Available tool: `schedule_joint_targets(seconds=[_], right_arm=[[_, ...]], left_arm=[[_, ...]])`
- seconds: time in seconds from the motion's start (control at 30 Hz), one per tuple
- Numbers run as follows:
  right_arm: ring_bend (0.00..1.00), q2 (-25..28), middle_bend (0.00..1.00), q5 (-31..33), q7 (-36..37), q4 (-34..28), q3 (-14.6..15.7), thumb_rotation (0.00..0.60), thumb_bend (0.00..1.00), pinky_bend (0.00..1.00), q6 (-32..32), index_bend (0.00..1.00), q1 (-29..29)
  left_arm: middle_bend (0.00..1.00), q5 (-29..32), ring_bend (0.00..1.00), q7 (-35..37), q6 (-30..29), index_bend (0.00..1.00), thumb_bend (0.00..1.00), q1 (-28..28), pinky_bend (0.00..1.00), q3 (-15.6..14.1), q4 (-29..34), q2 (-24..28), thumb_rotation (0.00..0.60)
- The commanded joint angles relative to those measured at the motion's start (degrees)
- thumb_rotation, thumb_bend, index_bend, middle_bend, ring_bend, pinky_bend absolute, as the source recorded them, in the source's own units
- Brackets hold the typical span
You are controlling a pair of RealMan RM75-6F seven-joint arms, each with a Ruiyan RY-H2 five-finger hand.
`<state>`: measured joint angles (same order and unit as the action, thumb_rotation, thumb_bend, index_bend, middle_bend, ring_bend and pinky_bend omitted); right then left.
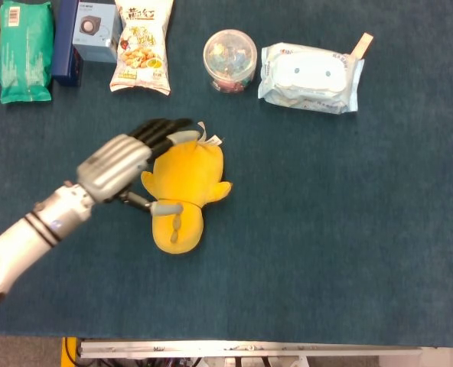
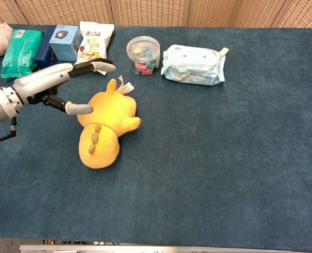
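Observation:
A yellow plush toy [image 1: 185, 187] [image 2: 107, 129] lies flat on the blue table cloth, left of the middle, a white tag at its far end. My left hand [image 1: 131, 157] [image 2: 61, 79] hovers over the toy's left side with fingers spread apart: the long fingers reach above its far end and the thumb [image 1: 165, 207] sits over its middle. Nothing is gripped. Whether the hand touches the plush is unclear. My right hand is out of both views.
Along the far edge lie a green packet [image 1: 25, 50], a dark blue box [image 1: 67, 42] with a light blue box [image 1: 96, 30], a snack bag [image 1: 143, 46], a round clear jar [image 1: 229, 59] and a wipes pack [image 1: 311, 76].

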<state>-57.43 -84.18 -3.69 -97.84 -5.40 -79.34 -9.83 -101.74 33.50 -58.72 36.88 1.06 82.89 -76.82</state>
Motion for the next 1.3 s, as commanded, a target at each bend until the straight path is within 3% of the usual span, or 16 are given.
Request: schedule_joint_targets(seconds=[0.03, 0.5, 0.83, 1.3], right_arm=[[0.33, -0.06, 0.36, 0.11, 0.13, 0.17, 0.13, 0.6, 0.16, 0.39, 0.08, 0.26, 0.09], [0.33, 0.08, 0.36, 1.33, 0.47, 0.94, 0.54, 0.6, 0.16, 0.39, 0.57, 0.26, 0.56], [0.33, 0.28, 0.36, 1.87, 0.33, 0.82, 0.7, 0.6, 0.16, 0.39, 0.51, 0.26, 0.94], [0.33, 0.29, 0.36, 2.24, 0.41, 0.88, 0.88, 0.6, 0.16, 0.39, 1.2, 0.26, 0.9]], left_arm=[[0.0, 0.95, 0.0, -0.07, 1.91, 0.01, 0.05, 2.09, 0.0, 0.48, -1.65, -2.16, 0.224], [0.0, 7.83, 0.0, -9.35, 7.52, 0.0, 0.03, 6.5, 0.0, 2.06, -7.34, -9.96, 0.154], [0.0, 11.6, 0.0, -14.11, 10.42, 0.0, 0.03, 9.1, 0.0, 2.92, -11.86, -15.63, 0.144], [0.0, 16.66, 0.0, -14.98, 12.57, 0.0, 0.03, 9.06, 0.0, 2.65, -15.77, -16.07, 0.142]])
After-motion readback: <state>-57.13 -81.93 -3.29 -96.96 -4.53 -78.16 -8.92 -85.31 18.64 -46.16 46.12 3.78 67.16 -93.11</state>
